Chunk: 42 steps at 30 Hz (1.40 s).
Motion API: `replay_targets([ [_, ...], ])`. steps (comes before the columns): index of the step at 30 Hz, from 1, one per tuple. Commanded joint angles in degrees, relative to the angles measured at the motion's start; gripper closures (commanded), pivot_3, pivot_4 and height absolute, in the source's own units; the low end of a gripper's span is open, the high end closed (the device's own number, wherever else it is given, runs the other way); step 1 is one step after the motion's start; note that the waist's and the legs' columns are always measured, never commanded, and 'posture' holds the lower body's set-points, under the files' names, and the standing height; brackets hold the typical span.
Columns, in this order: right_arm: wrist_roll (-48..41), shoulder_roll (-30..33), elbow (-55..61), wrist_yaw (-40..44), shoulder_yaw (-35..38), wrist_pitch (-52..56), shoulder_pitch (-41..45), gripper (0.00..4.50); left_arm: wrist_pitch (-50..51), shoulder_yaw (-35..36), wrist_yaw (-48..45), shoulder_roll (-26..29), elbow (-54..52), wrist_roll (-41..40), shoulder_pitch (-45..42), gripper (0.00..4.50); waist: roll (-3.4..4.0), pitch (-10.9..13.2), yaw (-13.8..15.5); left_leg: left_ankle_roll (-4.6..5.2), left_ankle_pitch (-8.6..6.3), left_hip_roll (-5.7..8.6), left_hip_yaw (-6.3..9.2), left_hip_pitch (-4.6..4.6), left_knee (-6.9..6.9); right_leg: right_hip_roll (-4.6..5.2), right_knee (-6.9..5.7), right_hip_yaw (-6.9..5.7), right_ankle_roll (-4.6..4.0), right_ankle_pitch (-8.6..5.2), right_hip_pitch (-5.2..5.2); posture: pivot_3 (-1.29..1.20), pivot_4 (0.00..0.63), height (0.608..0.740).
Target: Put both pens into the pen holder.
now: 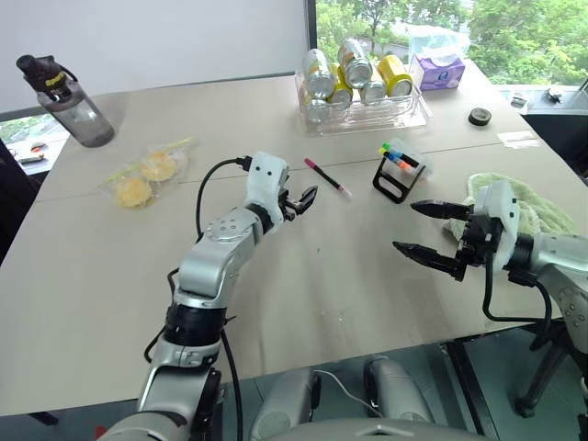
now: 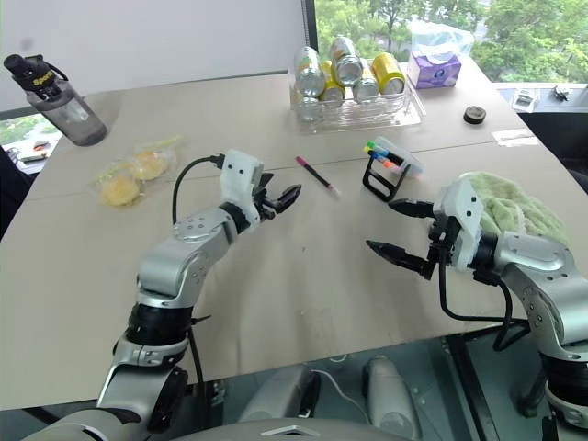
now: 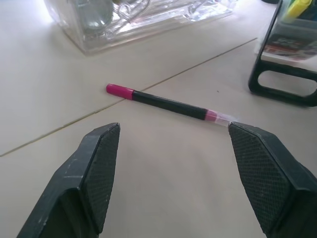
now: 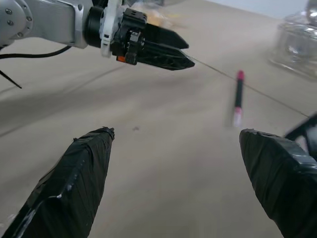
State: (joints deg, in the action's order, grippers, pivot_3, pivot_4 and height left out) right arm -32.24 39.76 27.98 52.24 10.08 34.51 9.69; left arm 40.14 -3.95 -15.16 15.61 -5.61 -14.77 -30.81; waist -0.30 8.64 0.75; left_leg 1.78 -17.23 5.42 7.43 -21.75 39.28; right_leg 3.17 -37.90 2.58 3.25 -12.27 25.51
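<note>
The thin black pen with pink ends (image 1: 328,177) lies flat mid-surface, slanting toward the far edge. The left tool (image 1: 301,200), open and empty, is nearest. The right tool (image 1: 432,232) is wide open, empty.

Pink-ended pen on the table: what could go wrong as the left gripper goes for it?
The pink-ended pen lies flat on the table, so the open left gripper may skid it away. The tilted pen holder, already holding markers, could tip. The open right gripper hangs nearby.
</note>
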Motion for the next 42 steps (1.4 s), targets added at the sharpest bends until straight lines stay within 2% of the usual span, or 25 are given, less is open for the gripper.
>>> replay_targets([
  [1,-0.78,-0.51,3.44,-3.01,2.03,-1.40,-0.85,0.08,-3.52,-0.03,0.73,-3.87,8.20,1.33,-5.57,0.19,-0.01,0.00,0.08,-0.01,0.00,0.00,0.01,0.00,0.01,-0.01,0.01,-0.02,0.00,0.00,0.00,0.00,0.150,0.739],
  [2,-1.02,-0.85,4.07,-3.78,1.99,-1.34,-1.12,0.08,-4.32,-0.27,1.25,-5.08,11.27,2.08,-7.51,0.02,-0.04,0.01,0.06,-0.01,0.00,0.00,0.02,-0.01,0.03,-0.01,0.00,-0.03,0.00,0.00,0.01,0.00,0.150,0.739],
  [8,-2.91,-1.23,7.01,-6.15,2.78,-0.58,-2.84,0.08,-12.62,-3.43,6.54,-10.74,35.43,10.53,-20.86,0.02,-0.12,0.05,0.09,0.00,0.00,0.05,0.02,-0.10,0.05,0.02,0.06,-0.02,0.01,0.00,0.06,0.00,0.150,0.739],
  [13,-4.55,-0.80,9.97,-7.74,3.61,0.31,-4.94,0.08,-18.83,-0.40,12.96,-14.81,57.64,12.28,-32.62,0.02,-0.23,0.11,0.11,0.00,0.00,0.09,0.08,-0.14,0.05,0.04,0.09,-0.07,0.03,0.00,0.07,0.00,0.150,0.739],
  [18,-4.08,-0.01,12.43,-9.64,5.27,-0.29,-9.34,0.08,-22.08,3.92,21.34,-17.52,71.20,11.90,-40.19,0.02,-0.28,0.14,0.03,0.00,0.00,0.08,0.06,-0.15,0.01,0.05,0.08,-0.02,0.04,0.00,0.12,0.00,0.150,0.739],
  [25,-4.18,0.60,14.74,-11.71,7.26,-0.66,-12.74,0.08,-21.91,6.34,28.26,-20.01,76.80,12.88,-43.82,0.02,-0.30,0.15,0.08,0.00,0.00,0.11,0.06,-0.14,0.04,0.06,0.05,-0.02,0.07,0.01,0.11,0.00,0.150,0.739],
  [42,-3.54,2.63,14.18,-14.35,8.45,1.20,-13.20,0.08,-14.77,12.18,37.79,-22.69,81.05,12.08,-42.03,0.02,-0.37,0.00,-0.09,0.00,0.00,0.10,-0.03,-0.05,0.03,0.04,0.00,0.09,0.08,0.01,0.10,0.00,0.150,0.739],
])
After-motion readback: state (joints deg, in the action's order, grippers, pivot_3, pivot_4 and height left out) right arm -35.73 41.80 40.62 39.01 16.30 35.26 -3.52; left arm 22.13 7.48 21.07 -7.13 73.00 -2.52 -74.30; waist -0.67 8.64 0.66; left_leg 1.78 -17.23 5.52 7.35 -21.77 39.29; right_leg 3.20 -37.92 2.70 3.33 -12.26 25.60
